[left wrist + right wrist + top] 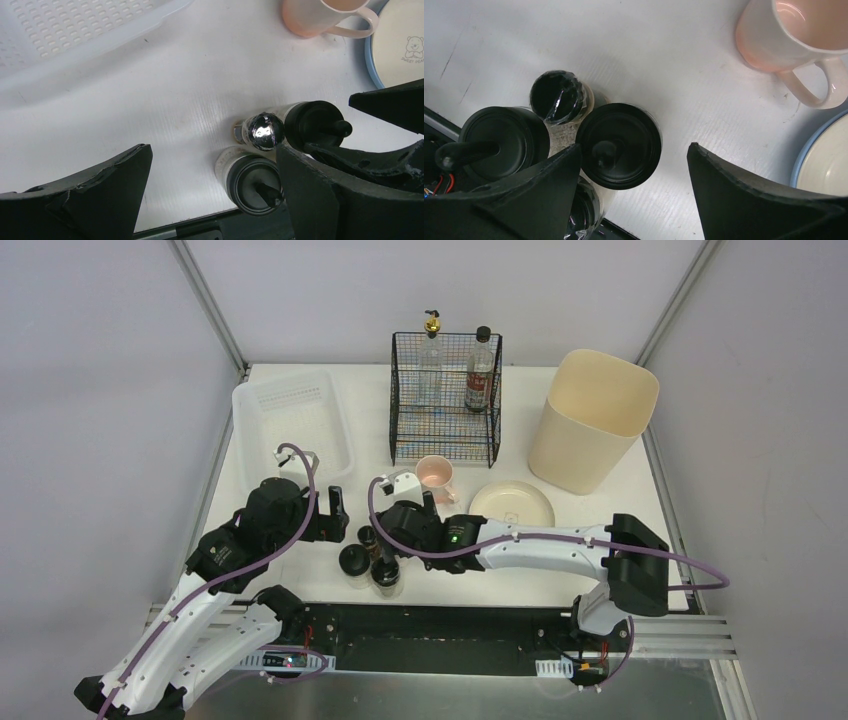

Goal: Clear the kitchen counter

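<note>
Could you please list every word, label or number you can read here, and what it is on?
Plate: curved print under a bear drawing, seemingly "SWEET BEAR", too small to be sure.
Dark bottle in the rack: red label, unreadable.
Nothing else carries legible text.

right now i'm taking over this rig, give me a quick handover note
Left gripper: open, holding nothing, low over bare counter just left of the jars.
Right gripper: open, straddling one black-lidded jar, not gripped.
On the counter: jars clustered near the front edge, pink mug, plate.
Done: two bottles stand in the wire rack.
Left: jars, mug and plate all to clear.
</note>
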{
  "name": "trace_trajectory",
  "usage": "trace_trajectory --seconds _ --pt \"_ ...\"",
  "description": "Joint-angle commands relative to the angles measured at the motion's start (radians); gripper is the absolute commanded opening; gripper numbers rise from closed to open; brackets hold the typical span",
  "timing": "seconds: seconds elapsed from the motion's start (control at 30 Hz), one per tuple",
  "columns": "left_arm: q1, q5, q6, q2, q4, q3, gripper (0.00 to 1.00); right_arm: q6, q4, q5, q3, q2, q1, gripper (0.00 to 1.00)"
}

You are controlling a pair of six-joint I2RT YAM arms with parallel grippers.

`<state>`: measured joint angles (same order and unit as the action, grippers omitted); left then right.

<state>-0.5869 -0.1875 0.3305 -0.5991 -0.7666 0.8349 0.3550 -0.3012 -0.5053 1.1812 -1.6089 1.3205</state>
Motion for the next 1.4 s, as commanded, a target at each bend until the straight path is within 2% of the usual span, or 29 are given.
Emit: trace_trajectory --seconds 0.0,0.73,1.37 --pt "0.010 -0.007 0.012 0.005 -0.003 0.005 1.00 0.001 -0.021 -0.016 0.006 0.041 0.025 0.81" --pt "0.010 -0.004 0.012 0.003 -0.004 0.006 1.00 -0.035 -0.030 -0.006 0.096 -0.024 0.048 0.83" --pt "0.010 0.000 0.012 -0.001 -0.004 0.005 1.00 -0.028 0.010 -0.012 0.047 -0.090 0.025 0.82"
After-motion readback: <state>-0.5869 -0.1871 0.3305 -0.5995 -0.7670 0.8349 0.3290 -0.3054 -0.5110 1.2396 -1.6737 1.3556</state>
